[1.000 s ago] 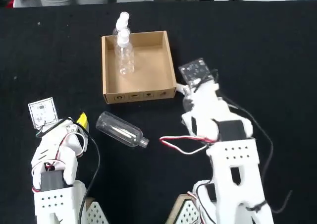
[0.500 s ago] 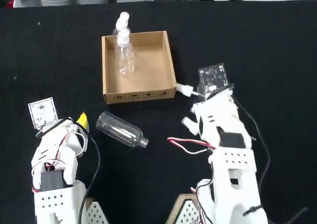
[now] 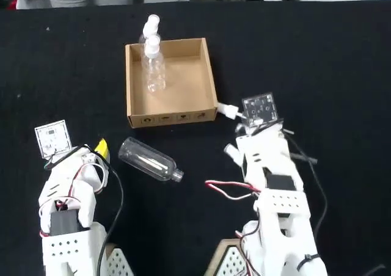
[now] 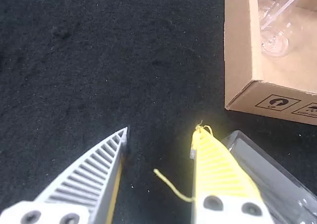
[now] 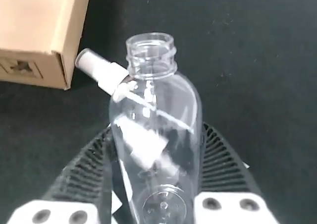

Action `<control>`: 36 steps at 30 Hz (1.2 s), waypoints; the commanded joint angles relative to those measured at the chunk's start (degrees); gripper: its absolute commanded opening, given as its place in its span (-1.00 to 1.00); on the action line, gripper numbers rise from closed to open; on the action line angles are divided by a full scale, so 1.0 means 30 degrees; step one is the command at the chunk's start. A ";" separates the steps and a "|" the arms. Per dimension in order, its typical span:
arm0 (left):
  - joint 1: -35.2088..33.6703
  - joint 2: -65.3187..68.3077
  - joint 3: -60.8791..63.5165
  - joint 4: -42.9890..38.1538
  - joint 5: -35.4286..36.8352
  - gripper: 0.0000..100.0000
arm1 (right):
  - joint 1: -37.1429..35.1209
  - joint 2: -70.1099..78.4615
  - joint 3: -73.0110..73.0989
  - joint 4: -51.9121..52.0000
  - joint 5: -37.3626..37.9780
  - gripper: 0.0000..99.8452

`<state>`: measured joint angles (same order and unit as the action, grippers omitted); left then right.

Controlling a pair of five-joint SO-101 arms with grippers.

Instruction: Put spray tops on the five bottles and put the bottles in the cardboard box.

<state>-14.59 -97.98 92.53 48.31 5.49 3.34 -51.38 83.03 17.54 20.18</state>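
High view, from the left: the left arm is sitting at the near edge of the black table [image 3: 330, 56]. On the left wrist view I am seeing the left gripper [image 4: 161, 132] spread apart, with nothing between its white and yellow fingers. Just beside it, an uncapped bottle [image 3: 148, 159] is lying on its side. Beyond that, the cardboard box [image 3: 209, 80] is holding two capped bottles [image 3: 153, 68] in its far left part. A loose spray top [image 3: 228, 111] is lying just off the box's near right corner. The right gripper [image 5: 156, 135] is pinching a second uncapped bottle [image 5: 158, 105], whose open neck is pointing toward that spray top.
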 commanded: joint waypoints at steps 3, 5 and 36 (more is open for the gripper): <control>-0.0249 -0.0205 -0.0278 -0.0205 -0.0117 -0.62 | -0.0908 -0.0718 0.0249 0.0176 -0.0205 -0.76; -0.0249 -0.0205 -0.0278 -0.0205 -0.0117 -0.62 | -0.1817 -0.0718 -0.0190 0.1612 -0.0264 -0.76; -0.0190 -0.0205 -0.0366 -0.0029 -0.0117 -0.61 | -0.5832 -0.2505 -0.7810 1.2718 -0.6095 -0.76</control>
<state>-14.59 -97.98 92.53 48.31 5.49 -19.69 -54.20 62.99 54.90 1.98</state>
